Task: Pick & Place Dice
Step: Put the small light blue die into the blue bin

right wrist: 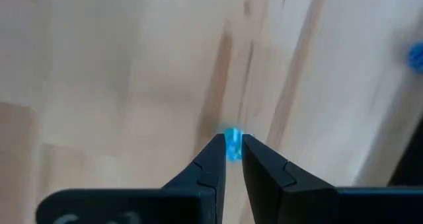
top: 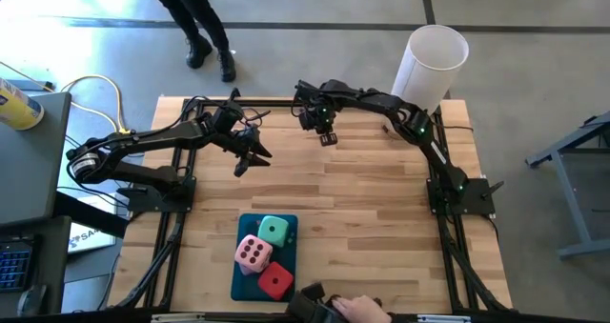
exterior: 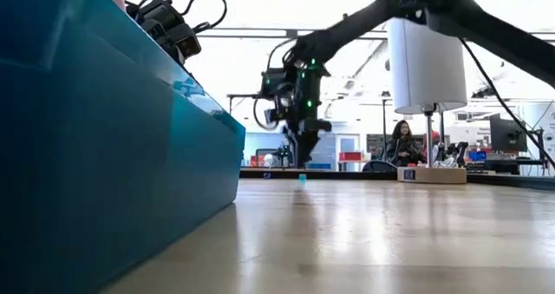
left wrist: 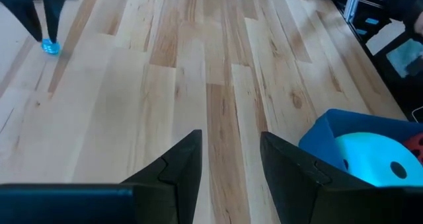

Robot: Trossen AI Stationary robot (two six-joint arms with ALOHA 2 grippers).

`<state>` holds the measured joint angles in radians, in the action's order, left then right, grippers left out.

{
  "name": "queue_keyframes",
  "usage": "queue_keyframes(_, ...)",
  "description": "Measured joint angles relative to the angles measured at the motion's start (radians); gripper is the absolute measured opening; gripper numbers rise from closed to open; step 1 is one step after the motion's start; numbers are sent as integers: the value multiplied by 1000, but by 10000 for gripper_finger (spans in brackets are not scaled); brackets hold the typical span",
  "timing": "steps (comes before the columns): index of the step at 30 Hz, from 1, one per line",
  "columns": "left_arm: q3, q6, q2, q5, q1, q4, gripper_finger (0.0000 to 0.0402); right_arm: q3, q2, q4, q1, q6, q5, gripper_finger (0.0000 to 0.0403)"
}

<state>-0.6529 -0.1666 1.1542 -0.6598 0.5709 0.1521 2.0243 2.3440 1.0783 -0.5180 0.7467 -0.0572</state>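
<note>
Three dice sit in a flat teal tray (top: 240, 283) near the table's front edge: a mint green one (top: 274, 231), a pink one (top: 253, 253) and a red one (top: 276, 281). My right gripper (right wrist: 232, 142) points down over the far middle of the table (top: 327, 137), shut on a small blue piece (right wrist: 232, 145). My left gripper (top: 253, 159) hangs open above the table's left middle, with nothing between its fingers (left wrist: 185, 161). Its wrist view shows the tray's corner (left wrist: 324, 128) and the green die (left wrist: 370, 161). My right gripper pinches the small blue piece (right wrist: 232, 139) between its two fingertips, coming from above and pointing down. The piece sits only at the fingers' free ends. Whether it is clear of the tabletop, I cannot tell.
A tall white cylinder (top: 434, 64) stands at the far right corner. A second blue bit (right wrist: 415, 52) lies on the wood near my right gripper. A person's hand (top: 360, 309) is at the front edge and a person's legs (top: 205, 37) beyond the far edge. Bare wood (top: 362, 209) lies between.
</note>
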Motion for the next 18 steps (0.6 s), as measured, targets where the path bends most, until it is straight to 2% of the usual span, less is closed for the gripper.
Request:
queue_keyframes(2, 0, 1, 0, 0, 0, 0, 147, 2, -27, -3, 10, -4, -13, 40)
queue_keyframes(6, 0, 3, 0, 0, 0, 1, 147, 3, -65, 4, 32, -34, 33, 40)
queue_keyframes(12, 0, 10, 0, 0, 0, 1, 147, 3, -127, 83, 56, -105, 26, 40)
queue_keyframes(18, 0, 17, 0, -15, 0, 1, 147, 3, -144, 158, 35, -209, -21, 40)
